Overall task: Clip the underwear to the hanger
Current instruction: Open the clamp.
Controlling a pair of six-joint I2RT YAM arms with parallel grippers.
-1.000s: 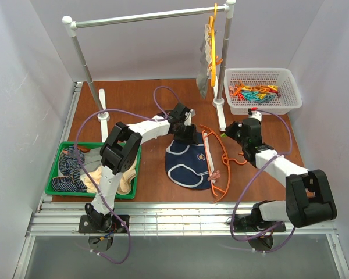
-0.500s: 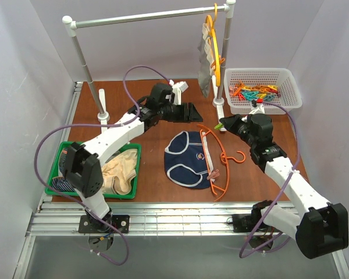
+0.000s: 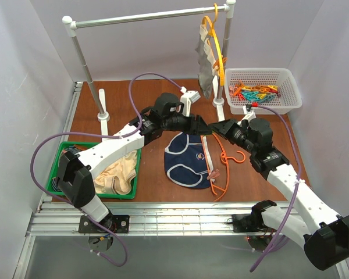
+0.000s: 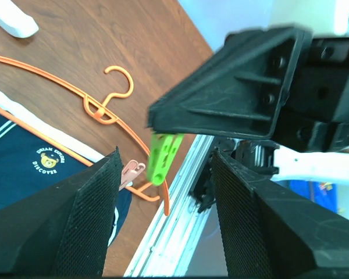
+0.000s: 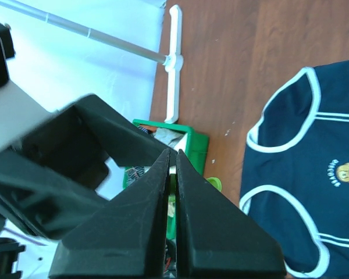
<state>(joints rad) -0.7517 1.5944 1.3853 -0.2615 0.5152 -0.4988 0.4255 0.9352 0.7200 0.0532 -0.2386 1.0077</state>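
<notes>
Top external view, from the near edge: the two arms reach out from their bases and meet over the middle of the worktop (image 3: 288,131). Left of them a green tray (image 3: 125,195) holds other clothing. Between the arms the underwear (image 3: 186,160) lies flat, its white-edged waistband along one bar of the hanger (image 3: 225,158), which lies flat beside it on the right with its hook pointing right. A pink peg (image 4: 132,172) sits at the near end of that bar, where it seems to pin the fabric already.

Above the far end of the hanger the left gripper (image 3: 207,124) and right gripper (image 3: 219,127) face each other tip to tip. The right gripper is closed on a green peg (image 4: 164,158), which sticks out beyond its tips. The left gripper's fingers (image 4: 87,221) stand well apart and grasp nothing. In the left wrist view the peg lies in line with the gap between them, though I cannot tell whether it is inside the gap. Farther back are a white basket (image 3: 294,96) of coloured pegs and a rail (image 3: 139,17) with a yellow hanger.

The step in hand looks like bringing a second peg, perhaps passing it across. Next, that peg has to be squeezed open, lowered over the far end of the waistband and bar together, and released squarely so it bites both.
</notes>
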